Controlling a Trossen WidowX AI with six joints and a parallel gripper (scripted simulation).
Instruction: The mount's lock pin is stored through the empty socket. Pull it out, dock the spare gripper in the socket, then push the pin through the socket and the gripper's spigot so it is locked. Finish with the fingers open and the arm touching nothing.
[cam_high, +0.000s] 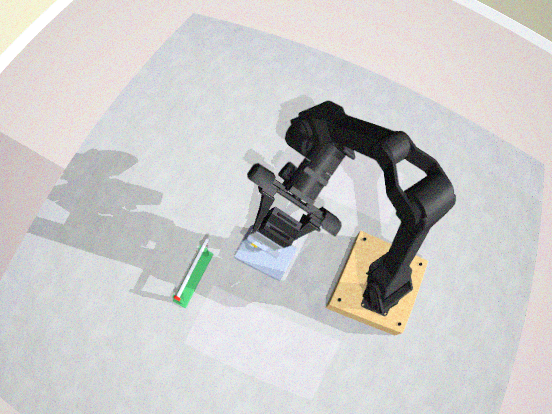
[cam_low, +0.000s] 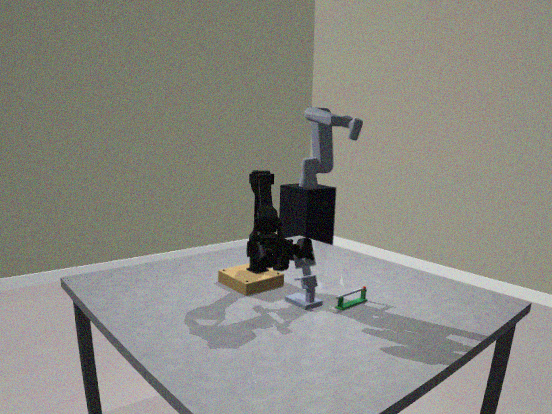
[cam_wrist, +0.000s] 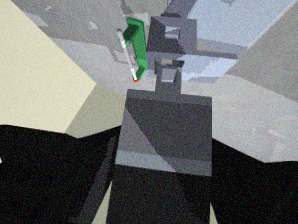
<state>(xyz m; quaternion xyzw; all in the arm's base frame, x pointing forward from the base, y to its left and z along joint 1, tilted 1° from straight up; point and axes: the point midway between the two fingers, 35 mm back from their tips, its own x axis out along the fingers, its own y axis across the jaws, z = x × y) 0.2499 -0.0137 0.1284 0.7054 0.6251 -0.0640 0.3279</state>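
The spare gripper (cam_high: 281, 230) (cam_wrist: 167, 117), a dark grey block, is held between the black fingers. My gripper (cam_high: 280, 226) (cam_wrist: 162, 131) is shut on it. In the wrist view its holed spigot (cam_wrist: 168, 86) points at the mount's grey socket (cam_wrist: 172, 44) and overlaps its near edge. Whether the tip is inside the socket I cannot tell. The socket post stands on the mount's pale blue base (cam_high: 270, 265) (cam_low: 296, 300) (cam_wrist: 225, 25). The white lock pin (cam_high: 192, 270) (cam_wrist: 128, 59) (cam_low: 364, 288) with a red head lies along the green rack (cam_high: 200, 270) (cam_low: 351, 304) (cam_wrist: 140, 45), out of the socket.
The arm stands on a wooden block (cam_high: 350, 280) (cam_low: 235, 281) to the right of the mount in the top view. The green rack is on the mount's other side. A grey arm on a black pedestal (cam_low: 315, 215) stands beyond the table in the exterior view.
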